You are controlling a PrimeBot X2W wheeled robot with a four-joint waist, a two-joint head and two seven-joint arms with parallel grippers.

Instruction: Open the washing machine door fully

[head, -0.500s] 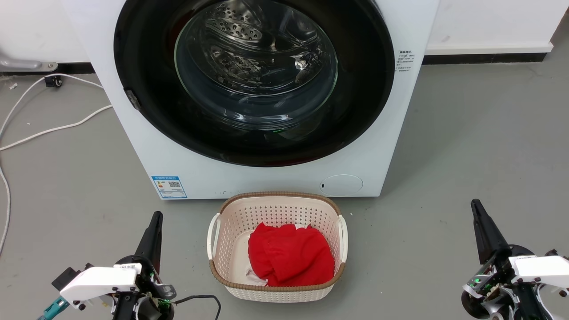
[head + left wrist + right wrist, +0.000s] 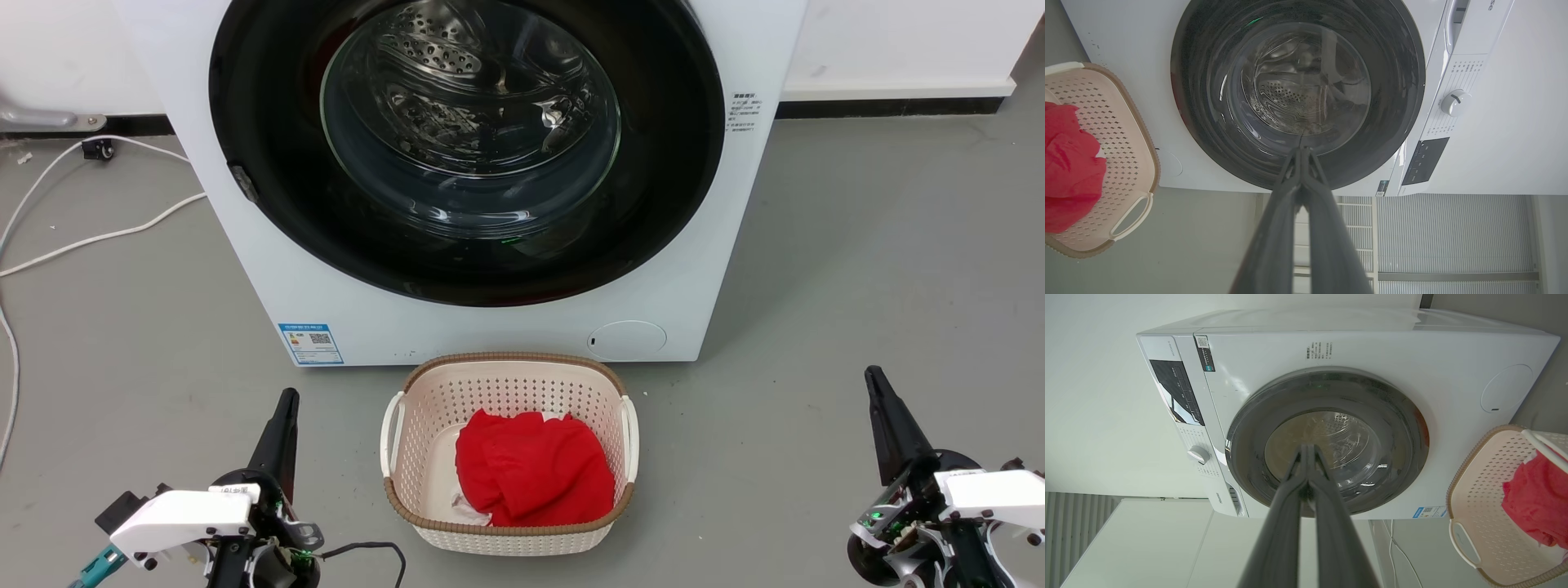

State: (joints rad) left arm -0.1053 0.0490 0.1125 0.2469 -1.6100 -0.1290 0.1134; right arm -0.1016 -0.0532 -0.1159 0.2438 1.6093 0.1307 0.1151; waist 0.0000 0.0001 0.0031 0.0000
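Head view, looking down at a grey floor (image 2: 857,269): a white washing machine (image 2: 490,335) is seen at the top. The washing machine door (image 2: 467,139), a large glossy black disc with a bulging clear glass centre, is set closed and flush in its front, nearly as wide as the machine. A perforated steel drum (image 2: 441,49) is seen through the glass. A small round white flap (image 2: 627,339) is placed low on the front at the right, and a blue label (image 2: 310,343) low at the left. Just in front of the machine, a pale perforated basket (image 2: 506,363) with a brown rim is stood on the floor, and a crumpled red cloth (image 2: 535,478) is held in it. The left gripper (image 2: 286,400) is seen at the lower left and the right gripper (image 2: 873,380) at the lower right, one on each side of the basket, both well apart from the door and touching nothing. In each wrist view the two long dark fingers (image 2: 1286,212) are shown pressed together at the tips, empty, and pointed toward the door's glass. White cables (image 2: 98,237) are laid on the floor at the left of the machine.
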